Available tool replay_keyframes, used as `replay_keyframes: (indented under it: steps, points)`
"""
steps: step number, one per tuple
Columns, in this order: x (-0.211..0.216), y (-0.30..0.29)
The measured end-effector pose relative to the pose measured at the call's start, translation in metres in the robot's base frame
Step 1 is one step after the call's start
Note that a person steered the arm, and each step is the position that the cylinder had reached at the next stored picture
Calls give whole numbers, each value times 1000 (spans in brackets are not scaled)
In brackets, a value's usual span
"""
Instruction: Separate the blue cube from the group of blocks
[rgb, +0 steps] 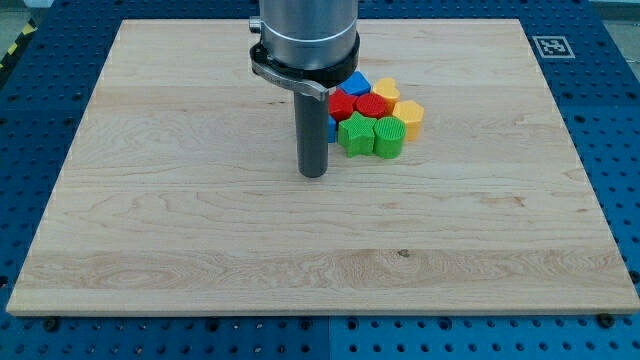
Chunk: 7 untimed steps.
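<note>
While my tip is resting on the bench just left of the cluster, it is sitting close beside the green star block; there is no claw here, so nothing is being held. Further right, blue pieces are still showing packed among the red, yellow and green blocks, so I am judging the separation not yet done.
</note>
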<state>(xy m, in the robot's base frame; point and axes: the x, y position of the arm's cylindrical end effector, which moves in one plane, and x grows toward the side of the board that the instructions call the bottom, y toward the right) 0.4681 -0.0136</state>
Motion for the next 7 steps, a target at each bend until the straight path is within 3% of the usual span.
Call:
replay_keyframes:
  steps: [2,3,4,5,7]
  points:
    - [12,0]
    - [35,65]
    - [10,143]
    - [-58,162]
    - [-117,50]
